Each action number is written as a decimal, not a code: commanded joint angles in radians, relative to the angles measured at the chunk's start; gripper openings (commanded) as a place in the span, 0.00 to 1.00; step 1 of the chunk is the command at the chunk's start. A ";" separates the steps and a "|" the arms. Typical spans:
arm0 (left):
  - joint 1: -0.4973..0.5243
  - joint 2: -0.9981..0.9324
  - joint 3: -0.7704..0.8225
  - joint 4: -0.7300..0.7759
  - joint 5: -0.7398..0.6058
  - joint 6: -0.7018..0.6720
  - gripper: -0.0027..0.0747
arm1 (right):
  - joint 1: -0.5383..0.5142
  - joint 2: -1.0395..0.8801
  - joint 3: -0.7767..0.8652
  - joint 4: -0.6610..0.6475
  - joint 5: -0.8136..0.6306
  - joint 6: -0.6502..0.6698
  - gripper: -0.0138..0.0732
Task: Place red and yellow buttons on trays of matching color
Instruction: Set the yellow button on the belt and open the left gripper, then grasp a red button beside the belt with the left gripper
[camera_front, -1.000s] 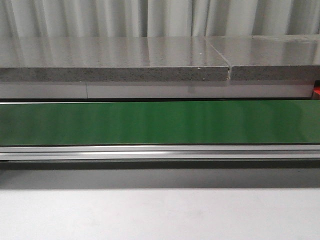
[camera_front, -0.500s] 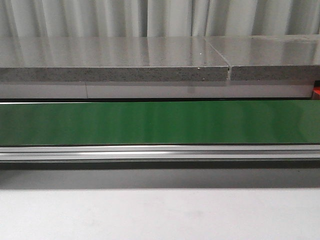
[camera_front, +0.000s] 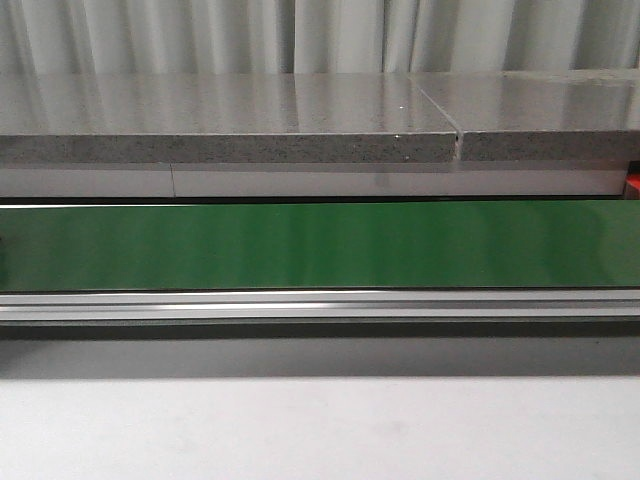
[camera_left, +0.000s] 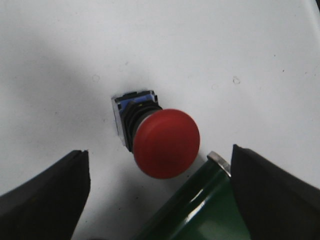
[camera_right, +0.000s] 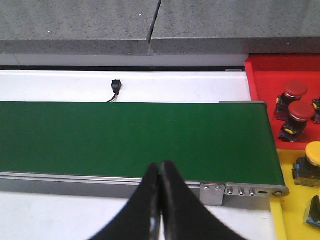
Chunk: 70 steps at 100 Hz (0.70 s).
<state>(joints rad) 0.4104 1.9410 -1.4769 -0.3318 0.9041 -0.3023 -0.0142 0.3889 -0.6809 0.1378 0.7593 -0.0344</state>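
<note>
Two grippers, neither seen from the front, only the green conveyor belt (camera_front: 320, 245) and grey stone slab (camera_front: 230, 120) behind it. Left gripper (camera_left: 157, 192) spread wide, holding nothing, hovering over a red button (camera_left: 166, 143) standing upright on the white table (camera_left: 210, 45), just beside the belt end; fingers (camera_left: 45, 197) either side, not touching it. Right gripper (camera_right: 160, 200) pinched closed, empty, above the belt's near rail. Further right the red tray (camera_right: 280, 75) holds two red buttons (camera_right: 295, 112); yellow tray (camera_right: 297, 210) has a yellow button (camera_right: 311, 167)
</note>
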 joint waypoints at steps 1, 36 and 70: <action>0.000 -0.026 -0.047 -0.031 -0.014 -0.030 0.75 | -0.001 0.006 -0.023 -0.001 -0.069 -0.008 0.08; 0.000 0.030 -0.078 -0.038 -0.008 -0.032 0.64 | -0.001 0.006 -0.023 -0.001 -0.069 -0.008 0.08; 0.000 0.030 -0.078 -0.038 0.000 -0.032 0.34 | -0.001 0.006 -0.023 -0.001 -0.069 -0.008 0.08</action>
<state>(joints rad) 0.4104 2.0249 -1.5228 -0.3399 0.9061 -0.3222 -0.0142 0.3889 -0.6809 0.1378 0.7593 -0.0344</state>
